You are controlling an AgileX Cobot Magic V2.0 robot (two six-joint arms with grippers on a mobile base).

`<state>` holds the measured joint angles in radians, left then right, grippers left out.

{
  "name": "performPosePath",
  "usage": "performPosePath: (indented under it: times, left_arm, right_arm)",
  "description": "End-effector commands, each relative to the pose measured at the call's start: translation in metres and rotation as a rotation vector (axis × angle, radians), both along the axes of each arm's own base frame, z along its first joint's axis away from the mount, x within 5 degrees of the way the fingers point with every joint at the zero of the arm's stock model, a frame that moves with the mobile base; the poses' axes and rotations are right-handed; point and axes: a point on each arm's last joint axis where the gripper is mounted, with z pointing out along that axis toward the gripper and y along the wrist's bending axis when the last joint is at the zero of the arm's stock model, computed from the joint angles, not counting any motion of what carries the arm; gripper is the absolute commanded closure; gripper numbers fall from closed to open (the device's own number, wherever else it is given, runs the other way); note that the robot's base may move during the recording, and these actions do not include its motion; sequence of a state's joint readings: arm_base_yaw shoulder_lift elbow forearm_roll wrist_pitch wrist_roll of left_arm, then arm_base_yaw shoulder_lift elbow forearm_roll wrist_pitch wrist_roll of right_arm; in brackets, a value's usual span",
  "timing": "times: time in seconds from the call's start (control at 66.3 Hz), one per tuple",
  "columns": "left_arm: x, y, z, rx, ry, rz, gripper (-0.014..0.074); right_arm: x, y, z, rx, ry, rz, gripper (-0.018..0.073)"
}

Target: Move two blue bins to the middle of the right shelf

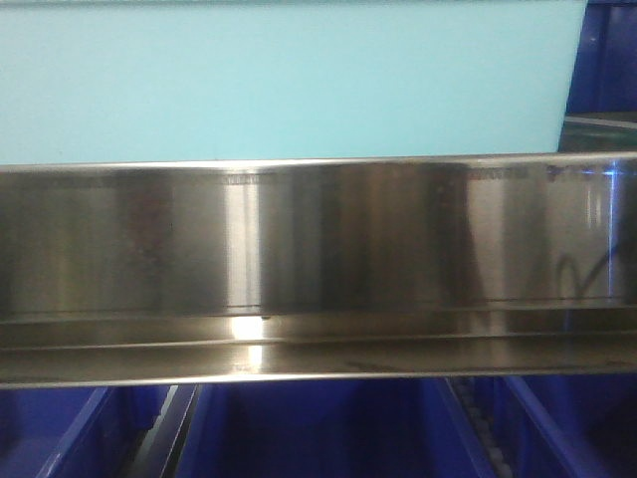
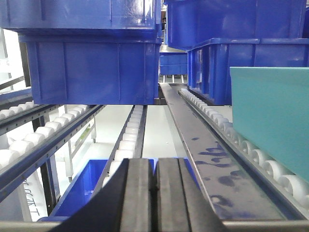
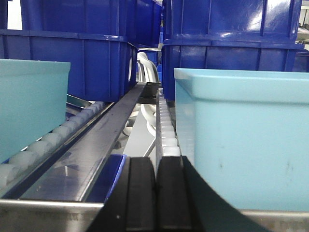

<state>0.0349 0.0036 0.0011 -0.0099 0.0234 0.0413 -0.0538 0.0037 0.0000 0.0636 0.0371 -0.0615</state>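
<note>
A light blue bin (image 1: 289,80) fills the top of the front view, sitting on the shelf behind a steel rail (image 1: 318,249). In the left wrist view my left gripper (image 2: 155,193) is shut and empty, low at the shelf's front edge, with a light blue bin (image 2: 270,121) to its right. In the right wrist view my right gripper (image 3: 155,193) is shut on nothing. It sits between one light blue bin (image 3: 246,140) close on the right and another (image 3: 29,106) on the left. Dark blue bins (image 2: 91,67) (image 3: 231,43) stand stacked further back on the rollers.
White roller tracks (image 2: 128,140) and a flat steel divider (image 2: 207,159) run back along the shelf. More dark blue bins (image 1: 318,428) sit on the level below the rail. Another stack of dark blue bins (image 2: 251,53) stands at the back right.
</note>
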Motion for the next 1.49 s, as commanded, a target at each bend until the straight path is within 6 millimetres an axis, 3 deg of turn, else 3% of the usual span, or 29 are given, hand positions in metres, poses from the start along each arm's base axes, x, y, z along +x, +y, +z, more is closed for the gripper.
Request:
performPosePath:
  times: [0.0,0.829,1.101,1.191,1.312,1.478]
  left_arm:
    - [0.0,0.0,0.002,-0.001,-0.018,0.002,0.0707]
    - [0.0,0.0,0.002,0.027,-0.017,0.005,0.0707]
    - [-0.002,0.0,0.01,0.032,-0.098,0.005,0.0707]
    - [-0.006,0.0,0.029,0.027,-0.061,0.006,0.0707]
    - [-0.019,0.0,0.073,0.022,-0.001,0.007,0.0707]
    - [-0.012,0.0,0.125,0.02,0.055,0.007,0.0707]
  right_arm:
    - [0.0,0.0,0.002,-0.009,-0.026,-0.005,0.0724]
    - [0.0,0.0,0.002,-0.009,-0.026,-0.005,0.0724]
    - [-0.002,-0.001,0.015,-0.016,-0.163,-0.013,0.0724]
    - [-0.005,0.0,0.029,-0.01,-0.142,-0.007,0.0724]
    - [-0.019,0.002,0.069,-0.01,-0.088,0.007,0.0724]
    - [-0.019,0.003,0.117,-0.008,-0.006,0.016,0.0724]
